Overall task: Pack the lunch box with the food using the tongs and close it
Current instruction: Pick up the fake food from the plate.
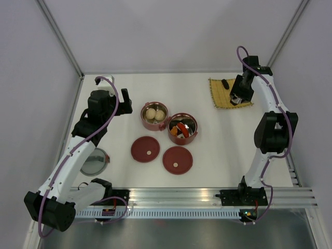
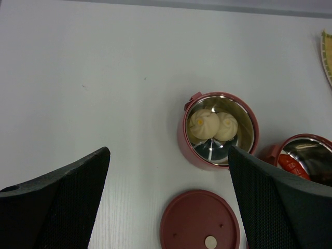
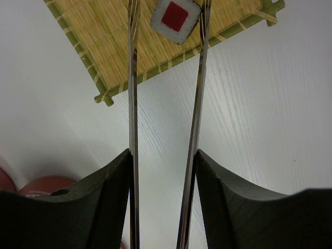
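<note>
Your right hand [image 3: 163,155] gripped the tongs [image 3: 133,104], tips flanking a red-centred white piece [image 3: 175,18] over the mat [image 3: 104,46]. Your left hand [image 2: 168,150] hung released near the two-ball bowl [image 2: 244,111].

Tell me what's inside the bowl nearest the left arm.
Two pale buns side by side in the bowl, one with an orange dot. Some bare steel shows; the floor beneath them is hidden.

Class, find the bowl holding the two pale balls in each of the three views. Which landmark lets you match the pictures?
Top external: the bowl with two balls is mid-table, left of the other bowl.
Left wrist: right of centre, above a lid.
Right wrist: not identifiable; only dark-red slivers at the lower left.
Shared landmark: the yellow woven mat.
</note>
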Controlling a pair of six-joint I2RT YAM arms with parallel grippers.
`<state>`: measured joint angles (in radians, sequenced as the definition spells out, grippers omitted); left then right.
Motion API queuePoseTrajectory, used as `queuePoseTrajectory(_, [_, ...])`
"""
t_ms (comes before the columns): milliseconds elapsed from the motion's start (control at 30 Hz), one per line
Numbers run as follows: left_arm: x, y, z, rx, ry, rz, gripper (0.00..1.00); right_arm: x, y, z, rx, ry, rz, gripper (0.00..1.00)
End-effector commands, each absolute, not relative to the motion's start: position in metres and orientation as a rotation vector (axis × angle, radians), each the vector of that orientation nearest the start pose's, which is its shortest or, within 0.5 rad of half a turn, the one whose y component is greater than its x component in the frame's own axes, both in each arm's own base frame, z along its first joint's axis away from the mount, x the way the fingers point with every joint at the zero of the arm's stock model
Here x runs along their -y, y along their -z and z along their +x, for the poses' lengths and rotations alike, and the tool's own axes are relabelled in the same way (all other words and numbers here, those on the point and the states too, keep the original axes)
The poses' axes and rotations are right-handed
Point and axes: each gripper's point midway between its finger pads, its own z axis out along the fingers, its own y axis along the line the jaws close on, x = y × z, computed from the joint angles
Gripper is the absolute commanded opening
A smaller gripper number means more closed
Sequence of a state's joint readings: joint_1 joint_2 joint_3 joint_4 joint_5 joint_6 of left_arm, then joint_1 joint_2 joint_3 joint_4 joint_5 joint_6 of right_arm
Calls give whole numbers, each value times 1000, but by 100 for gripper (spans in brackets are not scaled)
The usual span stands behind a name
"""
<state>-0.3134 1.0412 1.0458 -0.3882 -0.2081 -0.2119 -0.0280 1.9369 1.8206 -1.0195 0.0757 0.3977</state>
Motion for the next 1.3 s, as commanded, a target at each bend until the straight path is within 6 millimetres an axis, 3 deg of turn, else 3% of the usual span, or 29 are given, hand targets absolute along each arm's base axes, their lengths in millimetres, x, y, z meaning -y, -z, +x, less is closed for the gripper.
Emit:
queuePoseTrajectory(0, [75,-287,339,-1893,128,-48,100,5,-150,441,-2625,-22,606,57])
queuePoseTrajectory(267, [74,-287,340,-1894,120,-49,100,3,-141,440,-2649,-12,600,53])
queuePoseTrajectory(367, [74,-286,340,-1895,119,-48,100,4,-139,441,-2647,-8,599,48])
queuePoseTrajectory(533, [74,-286,340,-1897,118,-47,100,2,-141,443,-2643,-24,572,31])
queuePoseTrajectory(667, [75,-285,340,-1898,118,-45,100,-1,-154,447,-2627,-35,510,21])
queuePoseTrajectory(833, [74,-285,341,-1900,118,-48,100,-2,-183,453,-2581,-49,410,13])
queuePoseTrajectory(867, [75,-285,341,-1900,121,-46,100,-17,-193,452,-2575,-73,338,10])
queuePoseTrajectory(1033, [76,-283,341,-1905,123,-44,100,-46,-238,443,-2510,-125,193,8])
queuePoseTrajectory(1167, [76,-283,342,-1908,126,-46,100,-87,-265,414,-2483,-218,41,6])
queuePoseTrajectory(1267, [78,-282,342,-1912,137,-44,100,-124,-266,381,-2501,-237,-104,7])
